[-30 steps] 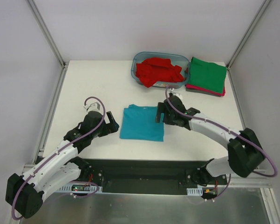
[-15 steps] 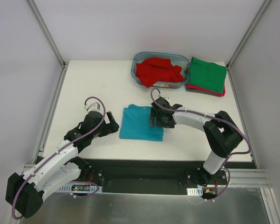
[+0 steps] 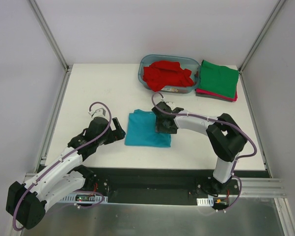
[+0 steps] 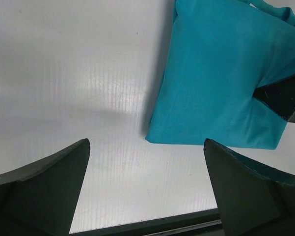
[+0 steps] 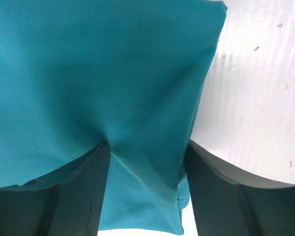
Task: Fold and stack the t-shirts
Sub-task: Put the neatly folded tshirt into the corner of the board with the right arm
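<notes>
A folded teal-blue t-shirt point(image 3: 143, 132) lies flat at the table's middle; it also shows in the left wrist view point(image 4: 221, 83) and fills the right wrist view point(image 5: 113, 73). My right gripper point(image 3: 162, 125) point(image 5: 145, 147) is open and pressed down on the shirt's right edge, with puckered cloth between the jaws. My left gripper point(image 3: 120, 132) point(image 4: 146, 145) is open and empty, just left of the shirt over bare table. A red t-shirt point(image 3: 167, 74) lies crumpled in the tub. A folded green t-shirt point(image 3: 218, 78) rests on a magenta one point(image 3: 212, 94) at the back right.
The clear blue-tinted tub point(image 3: 152, 57) stands at the back centre, beside the green and magenta stack. Metal frame posts rise at the table's back corners. The table's near edge point(image 4: 152, 227) is close below my left gripper.
My right gripper has moved left, from the shirt's right edge onto the cloth, and its arm has folded in. The shirt's right side has shifted slightly left. The left arm has not moved.
</notes>
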{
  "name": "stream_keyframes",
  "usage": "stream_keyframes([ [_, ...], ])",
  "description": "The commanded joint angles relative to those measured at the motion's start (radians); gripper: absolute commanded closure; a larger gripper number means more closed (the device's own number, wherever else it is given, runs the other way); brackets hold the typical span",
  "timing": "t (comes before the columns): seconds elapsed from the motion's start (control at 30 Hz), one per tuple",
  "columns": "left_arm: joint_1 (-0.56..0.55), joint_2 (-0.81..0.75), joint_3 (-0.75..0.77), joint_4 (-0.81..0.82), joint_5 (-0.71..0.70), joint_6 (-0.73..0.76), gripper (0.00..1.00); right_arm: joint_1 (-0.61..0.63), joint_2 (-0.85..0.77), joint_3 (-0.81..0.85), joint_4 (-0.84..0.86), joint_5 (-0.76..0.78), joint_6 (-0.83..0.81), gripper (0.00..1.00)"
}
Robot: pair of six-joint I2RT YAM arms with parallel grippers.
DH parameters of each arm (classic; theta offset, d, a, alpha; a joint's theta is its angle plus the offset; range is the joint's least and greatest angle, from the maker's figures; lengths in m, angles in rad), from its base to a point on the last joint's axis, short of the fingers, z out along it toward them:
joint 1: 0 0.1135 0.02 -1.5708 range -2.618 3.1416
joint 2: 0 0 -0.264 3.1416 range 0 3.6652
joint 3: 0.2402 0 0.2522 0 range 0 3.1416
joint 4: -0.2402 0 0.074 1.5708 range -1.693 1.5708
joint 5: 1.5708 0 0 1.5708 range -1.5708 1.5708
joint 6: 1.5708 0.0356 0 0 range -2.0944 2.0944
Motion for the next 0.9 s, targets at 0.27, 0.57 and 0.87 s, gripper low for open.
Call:
stream_keyframes([
  [0.27,0.002,0.013,0.008,-0.010,-0.051,-0.011,0.01,0.032,0.140,0.017,0.082,0.049,-0.030,0.95],
  [0.57,0.002,0.010,0.022,-0.039,-0.075,-0.009,0.01,0.035,0.095,0.101,-0.019,0.285,-0.298,1.00],
  [0.87,0.005,0.002,0.021,-0.056,-0.127,-0.015,0.01,0.053,0.046,0.146,0.048,0.704,-0.631,0.99],
])
